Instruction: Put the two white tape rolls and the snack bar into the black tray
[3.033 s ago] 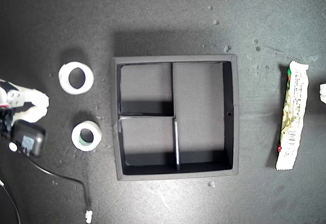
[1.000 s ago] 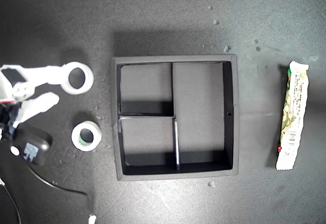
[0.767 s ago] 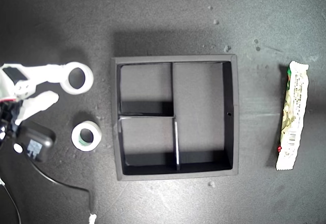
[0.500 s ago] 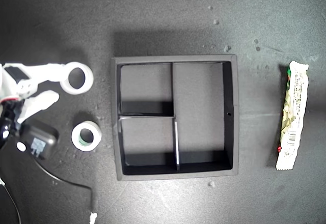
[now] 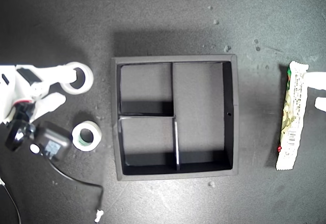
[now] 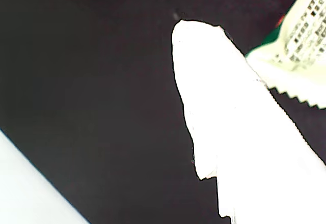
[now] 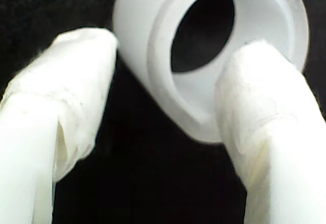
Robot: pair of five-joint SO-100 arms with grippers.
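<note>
Tape rolls first: the all-white tape roll [image 5: 77, 78] lies on the dark table [image 5: 163, 20] at about ten o'clock from the black tray [image 5: 175, 59], and my second gripper [image 5: 60, 87] stands spread at it — one finger laid over the ring's rim with its tip at the hole, the other outside and apart from the ring. Close up, the all-white tape roll [image 7: 204, 46] fills the second wrist view, a fingertip [image 7: 254, 76] resting on its inner wall.

At about eight o'clock from the tray sits the green-cored tape roll [image 5: 86, 135], near my second gripper's black wrist camera [image 5: 50, 143] with its cable.

At three o'clock, well apart from the tray, lies the snack bar [image 5: 292, 116]. My first gripper [image 5: 317, 90] is mostly cut off by the frame edge — two white tips show, spread, one touching the wrapper. The first wrist view is glare-washed: one finger [image 6: 229, 107] beside the bar's crimped end.
</note>
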